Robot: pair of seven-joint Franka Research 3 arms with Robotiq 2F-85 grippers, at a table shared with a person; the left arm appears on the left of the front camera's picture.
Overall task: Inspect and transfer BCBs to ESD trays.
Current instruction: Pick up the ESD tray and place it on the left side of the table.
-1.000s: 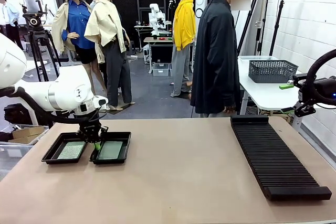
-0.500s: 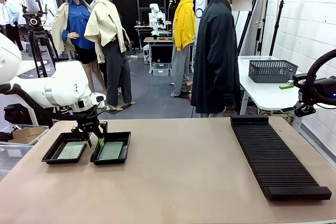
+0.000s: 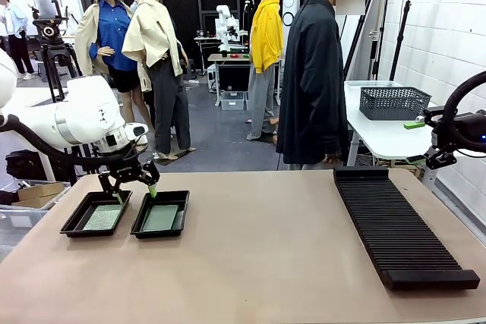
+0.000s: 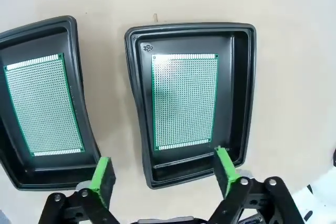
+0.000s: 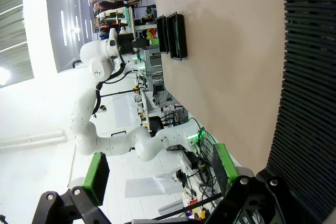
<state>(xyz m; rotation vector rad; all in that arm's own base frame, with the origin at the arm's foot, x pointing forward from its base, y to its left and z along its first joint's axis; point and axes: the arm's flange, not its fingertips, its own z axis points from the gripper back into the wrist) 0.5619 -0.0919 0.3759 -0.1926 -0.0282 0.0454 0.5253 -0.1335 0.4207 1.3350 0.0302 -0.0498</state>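
Two black ESD trays sit side by side at the table's left, the left tray [image 3: 87, 233] and the right tray [image 3: 156, 234]. Each holds one green BCB lying flat: one board [image 3: 102, 218] on the left, another [image 3: 161, 218] on the right. My left gripper [image 3: 135, 187] hovers open just above the trays, holding nothing. In the left wrist view its green pads [image 4: 226, 167] straddle the near rim of the right tray [image 4: 137, 103], whose board [image 4: 185, 100] lies flat; the left tray [image 4: 84, 109] holds its board [image 4: 42, 106]. My right gripper [image 5: 161, 174] is open and empty beside the rack.
A long black ribbed rack [image 3: 399, 225] lies at the table's right, with the right arm [image 3: 456, 130] beyond it. A person in a dark coat [image 3: 311, 81] stands at the far edge. A mesh basket [image 3: 393, 102] sits on a white side table.
My left gripper has opened and risen off the right tray, shifting slightly left. The green board it was shut on now lies in that tray. The right arm is unmoved.
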